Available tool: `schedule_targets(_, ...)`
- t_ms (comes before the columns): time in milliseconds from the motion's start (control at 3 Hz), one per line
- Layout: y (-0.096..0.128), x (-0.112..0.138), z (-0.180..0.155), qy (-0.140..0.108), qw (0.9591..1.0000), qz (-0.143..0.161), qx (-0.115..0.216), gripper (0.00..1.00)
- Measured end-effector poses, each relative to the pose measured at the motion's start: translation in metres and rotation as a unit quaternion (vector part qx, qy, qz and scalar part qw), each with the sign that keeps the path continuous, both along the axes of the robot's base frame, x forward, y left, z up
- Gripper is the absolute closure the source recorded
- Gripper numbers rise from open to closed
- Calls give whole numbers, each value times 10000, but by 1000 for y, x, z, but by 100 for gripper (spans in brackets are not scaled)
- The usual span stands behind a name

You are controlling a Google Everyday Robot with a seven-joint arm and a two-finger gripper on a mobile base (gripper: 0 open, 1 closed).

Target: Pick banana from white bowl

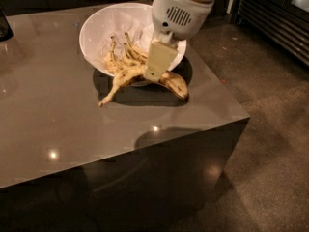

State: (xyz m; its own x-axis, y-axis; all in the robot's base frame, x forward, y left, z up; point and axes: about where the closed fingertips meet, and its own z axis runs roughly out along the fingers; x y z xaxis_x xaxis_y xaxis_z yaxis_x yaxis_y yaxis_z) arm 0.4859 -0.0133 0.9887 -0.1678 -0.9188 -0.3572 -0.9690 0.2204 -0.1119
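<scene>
My gripper (153, 74) hangs over the near side of the white bowl (96, 24) and is shut on the banana (174, 83). The banana is yellow with heavy brown blotches. It hangs crosswise in the gripper, lifted out over the bowl's front rim. Its long thin stem (105, 100) points down to the left. The flat cream finger (159, 59) covers the banana's middle. Several paler bananas (123, 58) with upright stems lie inside the bowl.
The bowl stands near the back right of a glossy grey table (48, 110), whose front and right edges drop to a dark floor. A dark object (4, 25) stands at the table's far left. A metal grille (280, 28) stands at the back right.
</scene>
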Motion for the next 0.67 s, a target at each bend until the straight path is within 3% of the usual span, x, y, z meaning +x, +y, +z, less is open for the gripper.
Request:
schedule_targets(333,-3,-26,-3,203,9997,-109,14,100)
schedule_targets(667,-3,-26,-3,205,9997,-112,14,100)
